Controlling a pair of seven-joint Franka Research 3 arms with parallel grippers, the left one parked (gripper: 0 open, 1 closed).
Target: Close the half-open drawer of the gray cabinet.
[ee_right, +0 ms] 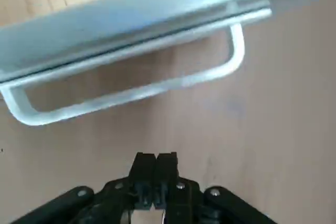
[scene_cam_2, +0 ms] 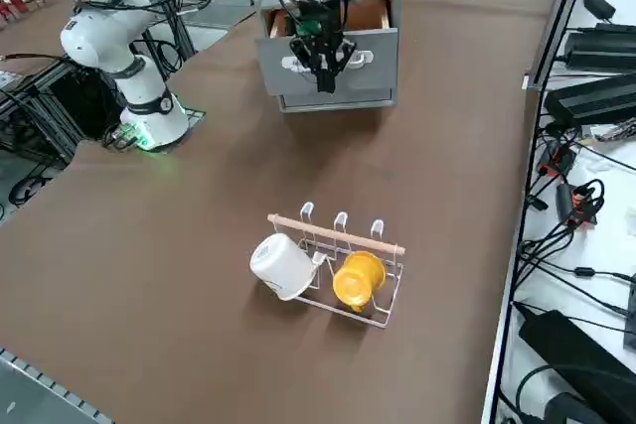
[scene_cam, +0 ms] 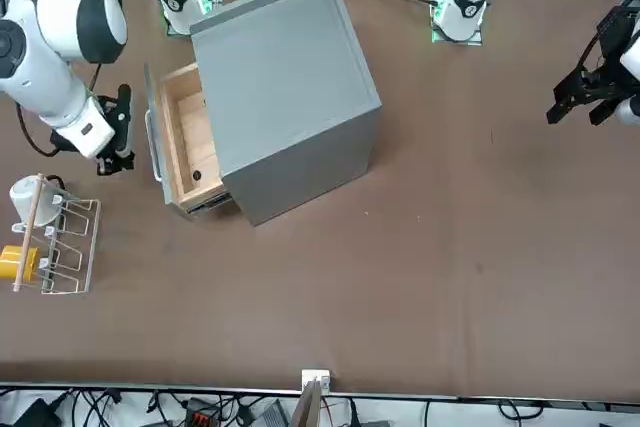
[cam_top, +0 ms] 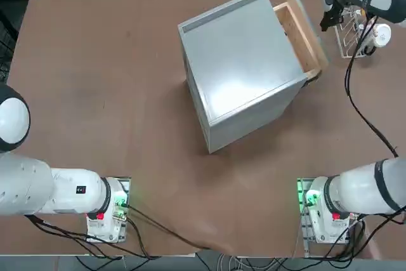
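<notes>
The drawer (scene_cam: pixel 183 142) sticks halfway out of the gray cabinet (scene_cam: pixel 285 77) — its front panel and bar handle (ee_right: pixel 131 90) run crosswise to the push line. The right gripper (ee_right: pixel 156 174), fingers pressed together and empty, hovers just outside that handle — not touching it.

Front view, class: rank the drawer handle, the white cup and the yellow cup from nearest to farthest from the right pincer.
1. Drawer handle: just beside the right pincer, cabinet side.
2. White cup: on the rack, toward the pincer.
3. Yellow cup: rack's far end.
</notes>
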